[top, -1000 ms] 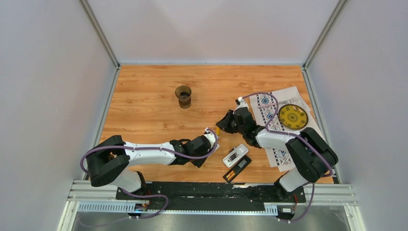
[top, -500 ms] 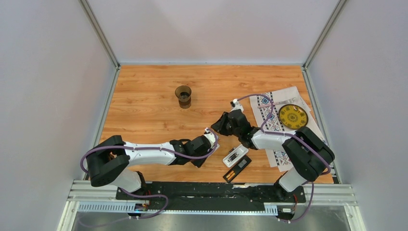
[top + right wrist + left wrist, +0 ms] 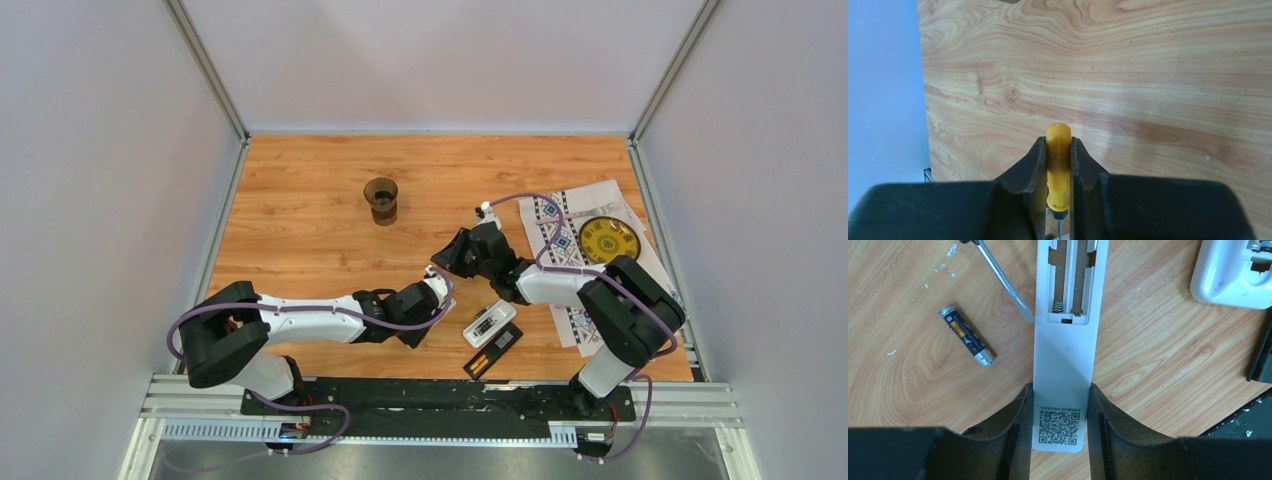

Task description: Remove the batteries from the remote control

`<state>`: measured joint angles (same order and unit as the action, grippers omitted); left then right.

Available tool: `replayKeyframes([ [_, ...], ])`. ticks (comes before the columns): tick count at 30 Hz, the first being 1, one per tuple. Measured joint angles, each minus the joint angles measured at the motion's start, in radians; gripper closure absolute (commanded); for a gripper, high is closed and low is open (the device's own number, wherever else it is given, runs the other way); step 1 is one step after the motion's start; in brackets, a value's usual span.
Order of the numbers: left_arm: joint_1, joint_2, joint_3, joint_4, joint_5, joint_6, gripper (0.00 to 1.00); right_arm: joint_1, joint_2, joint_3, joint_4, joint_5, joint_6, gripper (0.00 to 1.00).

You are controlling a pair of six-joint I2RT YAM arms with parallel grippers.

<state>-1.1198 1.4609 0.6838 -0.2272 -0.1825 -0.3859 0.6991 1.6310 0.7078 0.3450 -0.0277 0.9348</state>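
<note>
Battery (image 3: 967,336) lies beside the remote control (image 3: 1064,365) clamped by left gripper (image 3: 1060,395) on the side away from the worktop's (image 3: 300,220) near edge; right gripper (image 3: 1058,145) clasps the screwdriver (image 3: 1058,172).

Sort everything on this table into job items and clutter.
Job: slim white plastic remote; dark grey cylindrical battery; yellow-handled metal screwdriver.
Lying about: brown cup; patterned white cloth; round yellow plate.
</note>
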Motion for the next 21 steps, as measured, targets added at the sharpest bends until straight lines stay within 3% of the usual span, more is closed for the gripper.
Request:
replayKeyframes([
  [6,0.0,-0.005,0.0,-0.001,-0.002,-0.003,1.0,-0.013,-0.039,0.0,-0.024,0.001,-0.017,1.0],
  [14,0.018,-0.019,0.045,-0.047,0.018,0.007,1.0,-0.109,-0.34,0.003,-0.154,0.057,-0.121,1.0],
  [21,0.125,-0.066,0.189,-0.041,0.089,0.047,1.0,-0.207,-0.572,0.005,-0.282,0.09,-0.204,1.0],
])
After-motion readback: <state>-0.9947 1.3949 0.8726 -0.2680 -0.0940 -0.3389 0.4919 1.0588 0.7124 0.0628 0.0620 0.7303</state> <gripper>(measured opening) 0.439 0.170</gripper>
